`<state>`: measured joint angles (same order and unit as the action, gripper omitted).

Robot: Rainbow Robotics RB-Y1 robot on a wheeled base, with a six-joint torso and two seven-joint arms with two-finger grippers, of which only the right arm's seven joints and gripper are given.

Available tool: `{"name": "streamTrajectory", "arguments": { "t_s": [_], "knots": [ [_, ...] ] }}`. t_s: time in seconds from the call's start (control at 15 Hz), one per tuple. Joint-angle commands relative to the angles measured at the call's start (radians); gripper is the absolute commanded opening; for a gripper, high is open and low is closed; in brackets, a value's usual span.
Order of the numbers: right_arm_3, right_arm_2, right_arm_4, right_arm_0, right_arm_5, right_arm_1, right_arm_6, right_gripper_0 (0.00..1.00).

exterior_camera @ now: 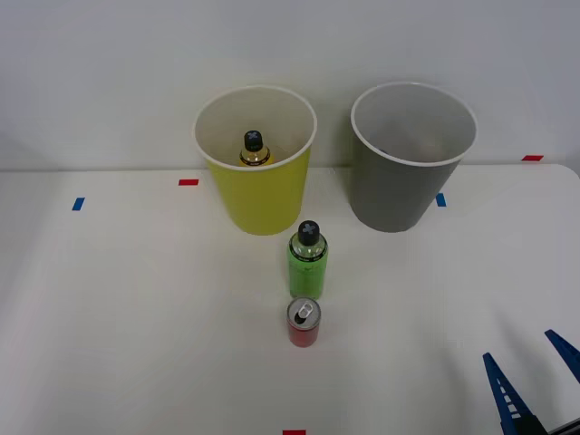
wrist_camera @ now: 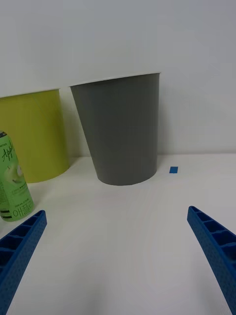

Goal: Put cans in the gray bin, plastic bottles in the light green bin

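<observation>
Well, my gripper hangs spread and empty — the red can stands just before the green bottle, likely light, slick, dentable; I'd pinch its mid-wall.

Legible print found only on green bottle, wrist view. Label carries slanted script lettering starting "App", cut off at bottle's curve; rest of word out of view. Apple drawing printed below the script. Lower on label, small print reading roughly "500 mL" beside larger Korean lettering; digits uncertain. Front view: label of same bottle too small to read. Red can shows silver top and red side, no readable print. Amber bottle inside light green bin: label not readable. Gray bin: plain, unmarked.
</observation>
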<state>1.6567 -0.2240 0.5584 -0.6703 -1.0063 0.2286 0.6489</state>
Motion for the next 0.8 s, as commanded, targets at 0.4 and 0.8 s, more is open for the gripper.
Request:
{"name": "streamTrajectory", "arguments": {
  "t_s": [0.4, 0.8],
  "knots": [
    [0.000, 0.000, 0.000, 0.000, 0.000, 0.000, 0.000, 1.00],
    [0.000, 0.000, 0.000, 0.000, 0.000, 0.000, 0.000, 1.00]
  ]
}}
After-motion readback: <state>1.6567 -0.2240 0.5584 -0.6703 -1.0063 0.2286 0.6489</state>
